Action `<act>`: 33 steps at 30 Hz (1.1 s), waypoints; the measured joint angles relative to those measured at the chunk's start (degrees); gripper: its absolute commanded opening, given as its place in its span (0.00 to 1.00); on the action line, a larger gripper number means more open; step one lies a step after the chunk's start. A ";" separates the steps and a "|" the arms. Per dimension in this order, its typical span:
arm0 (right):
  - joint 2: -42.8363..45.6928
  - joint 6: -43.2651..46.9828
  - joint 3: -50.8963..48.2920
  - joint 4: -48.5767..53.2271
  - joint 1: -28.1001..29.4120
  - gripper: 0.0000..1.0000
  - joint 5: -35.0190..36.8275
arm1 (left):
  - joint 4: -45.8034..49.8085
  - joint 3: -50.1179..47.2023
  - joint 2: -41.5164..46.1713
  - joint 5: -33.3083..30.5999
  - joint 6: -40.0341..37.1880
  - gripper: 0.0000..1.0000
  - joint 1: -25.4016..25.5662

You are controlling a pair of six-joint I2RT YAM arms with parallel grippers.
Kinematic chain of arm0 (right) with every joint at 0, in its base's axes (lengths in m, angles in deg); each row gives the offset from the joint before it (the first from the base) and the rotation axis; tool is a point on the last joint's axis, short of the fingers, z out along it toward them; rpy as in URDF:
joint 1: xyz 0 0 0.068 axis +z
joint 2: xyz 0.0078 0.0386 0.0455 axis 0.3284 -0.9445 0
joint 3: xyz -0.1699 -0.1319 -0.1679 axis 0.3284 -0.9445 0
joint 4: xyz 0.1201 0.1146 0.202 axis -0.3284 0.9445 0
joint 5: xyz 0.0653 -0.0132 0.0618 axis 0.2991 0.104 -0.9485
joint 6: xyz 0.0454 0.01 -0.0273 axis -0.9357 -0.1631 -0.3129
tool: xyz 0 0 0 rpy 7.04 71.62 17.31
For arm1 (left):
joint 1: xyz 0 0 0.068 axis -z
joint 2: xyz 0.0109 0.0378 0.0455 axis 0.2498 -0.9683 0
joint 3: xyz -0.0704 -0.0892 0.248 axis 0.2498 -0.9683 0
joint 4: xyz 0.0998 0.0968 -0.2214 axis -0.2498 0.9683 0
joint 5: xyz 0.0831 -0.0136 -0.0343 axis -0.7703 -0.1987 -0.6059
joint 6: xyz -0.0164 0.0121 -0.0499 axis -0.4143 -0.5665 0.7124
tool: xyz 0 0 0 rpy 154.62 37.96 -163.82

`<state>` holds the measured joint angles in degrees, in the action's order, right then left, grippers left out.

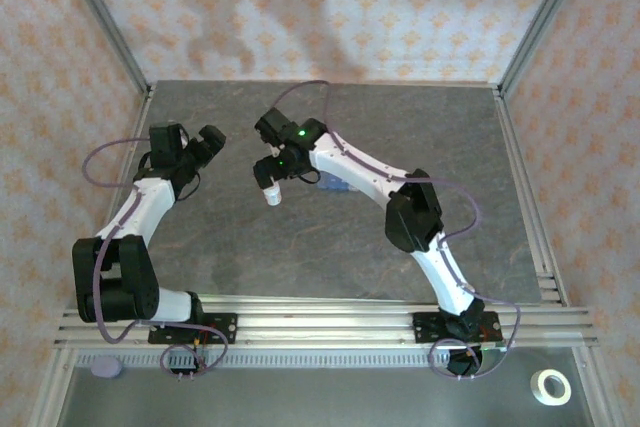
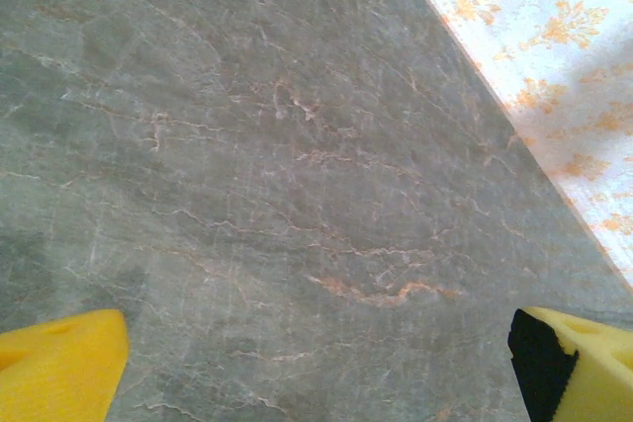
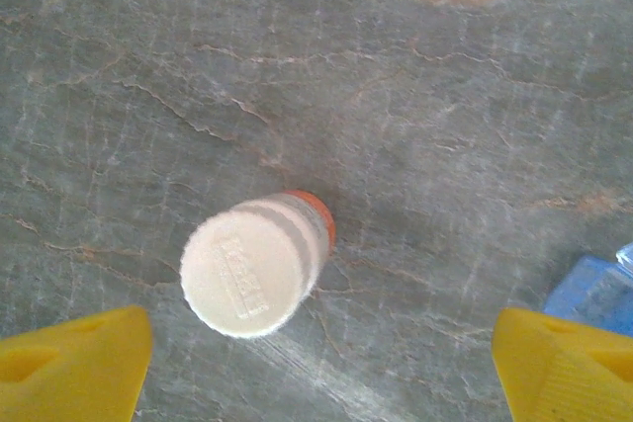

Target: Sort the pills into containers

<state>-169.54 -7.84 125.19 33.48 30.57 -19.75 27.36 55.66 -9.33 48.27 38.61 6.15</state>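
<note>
1. Yellow pads of the right fingers [image 3: 564,368] sit in the bottom corners of the right wrist view. They are spread wide and released, with nothing clamped between them.
2. Between those pads, standing on the grey marbled bench [image 3: 445,96], is a small white pill bottle [image 3: 255,269] seen from above. It has a round white cap with raised lettering and an orange band lower on its body. Neither pad touches it, and bench surface shows on both sides.
3. One corner of the translucent blue pill organiser [image 3: 593,294] shows at the right edge of that view, just beside the right-hand pad. From overhead the organiser [image 1: 335,187] lies near the bottle, largely covered by the right forearm. Its compartments are too hidden to tell whether anything is in them.
4. The left fingers [image 2: 59,363] are also released and fully spread. They hang over the bench near the patterned back wall, well apart from both bottle and organiser, and grasp nothing.
5. Progress, as I judge it: the task has barely started. The cap is still on the bottle, and no pills are visible on the bench or in the organiser corner that shows.
6. What remains is nearly everything: gripping the bottle, getting the cap off, bringing the pills out and dividing them among the compartments.
</note>
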 measured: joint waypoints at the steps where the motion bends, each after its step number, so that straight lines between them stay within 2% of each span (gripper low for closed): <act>1: -0.85 0.02 1.14 0.44 0.13 0.89 0.04 | -0.24 0.00 0.00 0.28 0.13 1.00 0.00; 8: -4.83 0.02 5.29 1.92 0.76 0.86 -0.02 | -1.40 -0.57 0.00 1.36 0.42 1.00 -0.33; 22: -8.81 0.02 6.03 2.56 1.03 0.73 -0.68 | -2.25 -0.81 0.00 2.32 0.57 1.00 -0.46; 25: -9.20 -0.09 6.14 2.58 1.09 0.66 -1.05 | -2.25 -0.85 0.00 2.43 0.57 1.00 -0.46; 30: -9.29 0.00 6.14 2.58 1.11 0.45 -1.53 | -2.27 -0.85 0.00 2.89 0.57 1.00 -0.46; 33: -9.29 0.20 6.27 2.54 1.11 0.37 -1.62 | -2.27 -0.85 0.00 3.17 0.55 1.00 -0.46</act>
<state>-178.83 -7.64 131.46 36.01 31.68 -21.37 25.09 54.81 -9.33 51.44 39.16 5.69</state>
